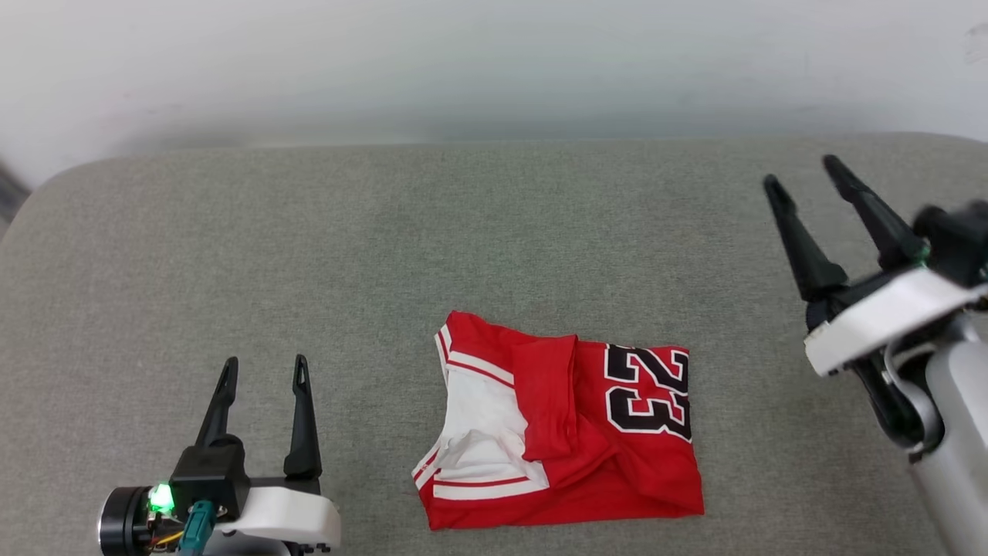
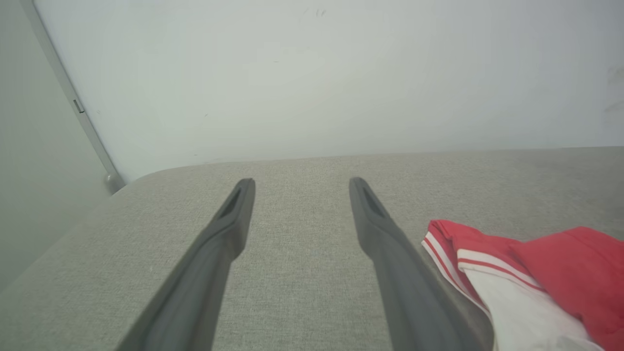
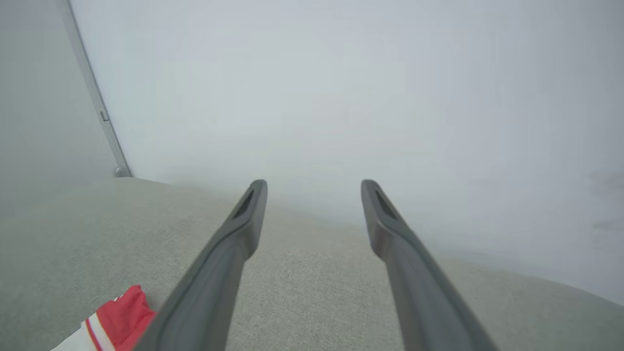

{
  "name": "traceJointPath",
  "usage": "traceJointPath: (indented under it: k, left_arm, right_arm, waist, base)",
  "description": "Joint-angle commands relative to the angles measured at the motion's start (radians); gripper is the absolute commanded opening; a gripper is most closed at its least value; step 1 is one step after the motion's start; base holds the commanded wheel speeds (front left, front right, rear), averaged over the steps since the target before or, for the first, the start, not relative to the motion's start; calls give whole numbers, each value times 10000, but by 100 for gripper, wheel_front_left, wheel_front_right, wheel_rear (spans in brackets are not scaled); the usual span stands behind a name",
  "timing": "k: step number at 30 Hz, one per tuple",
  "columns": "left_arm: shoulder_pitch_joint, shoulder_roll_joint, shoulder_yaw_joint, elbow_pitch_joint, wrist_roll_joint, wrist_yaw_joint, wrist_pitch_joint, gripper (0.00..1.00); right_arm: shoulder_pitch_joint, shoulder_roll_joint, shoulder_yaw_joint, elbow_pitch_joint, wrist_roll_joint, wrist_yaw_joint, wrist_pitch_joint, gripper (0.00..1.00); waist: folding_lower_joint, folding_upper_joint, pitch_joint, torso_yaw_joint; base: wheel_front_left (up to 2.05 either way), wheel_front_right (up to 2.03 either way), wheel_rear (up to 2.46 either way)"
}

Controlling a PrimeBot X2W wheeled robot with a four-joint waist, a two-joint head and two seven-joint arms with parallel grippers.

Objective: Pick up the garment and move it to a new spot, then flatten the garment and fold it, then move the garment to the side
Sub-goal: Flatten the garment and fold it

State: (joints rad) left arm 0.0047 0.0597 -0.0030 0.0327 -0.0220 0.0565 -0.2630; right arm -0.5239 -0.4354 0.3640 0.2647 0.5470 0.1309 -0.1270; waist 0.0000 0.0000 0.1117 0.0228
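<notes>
Folded red-and-white "23" jersey (image 1: pixel 563 425) lies lower center on gray cushion (image 1: pixel 309 255); left gripper (image 1: pixel 262 371) lower left, right gripper (image 1: pixel 803 174) upper right, both spread wide, holding nothing.

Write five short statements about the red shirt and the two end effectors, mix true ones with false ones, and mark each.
1. The garment lies folded on the grey surface. True.
2. The right end effector is clamped on the garment. False: it is open and empty, well off to the garment's right, apart from it.
3. The left end effector is open and holds nothing. True.
4. The black-and-white print reads 45. False: it reads 23.
5. In the head view the garment lies between the two end effectors, touching neither. True.
</notes>
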Motion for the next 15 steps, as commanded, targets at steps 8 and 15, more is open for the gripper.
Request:
traceJointPath:
  k: [8, 15]
  left_arm:
    - [298, 0, 50, -87, 21, -123, -22, 100]
    - [496, -15, 132, -210, -43, -138, -22, 100]
  right_arm:
    - [2316, 1686, -2518, -770, -2122, -4, -1329, 100]
    - [4093, 2913, -3530, -2058, -3012, -6, -1377, 100]
  waist:
    - [0, 0, -204, -159]
    - [0, 0, -291, -172]
  base:
    - [0, 0, 0]
    - [0, 0, 0]
